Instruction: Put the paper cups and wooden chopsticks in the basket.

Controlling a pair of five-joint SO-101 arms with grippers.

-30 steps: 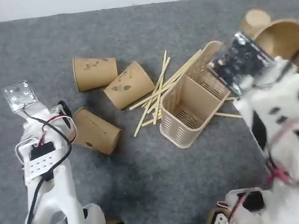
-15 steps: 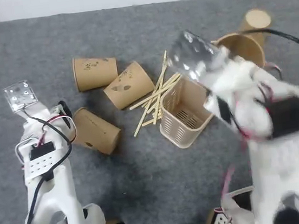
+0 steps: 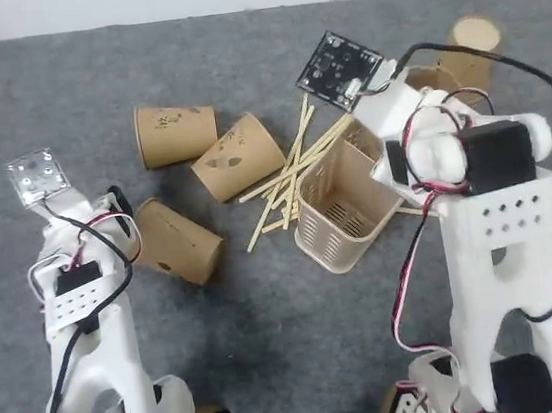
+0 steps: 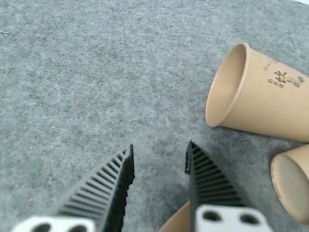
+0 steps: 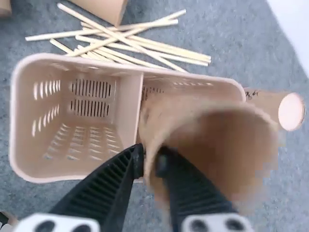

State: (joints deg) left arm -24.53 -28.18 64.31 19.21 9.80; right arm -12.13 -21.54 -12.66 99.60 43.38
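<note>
Placement step in hand: right claw [image 5: 147, 162] grasps a paper cup [image 5: 212, 145] by its rim over the basket [image 5: 77, 96]; left claw [image 4: 160, 147] released; next, probably, lower it inside and let go.

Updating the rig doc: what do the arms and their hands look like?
The left arm and right arm are white shells with perforated plates, black motor blocks and loose red, black and white cables. The left hand and right hand have black ribbed fingers on white bases.

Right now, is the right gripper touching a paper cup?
Touching. In the right wrist view the right gripper pinches the paper cup wall between its fingers.
</note>
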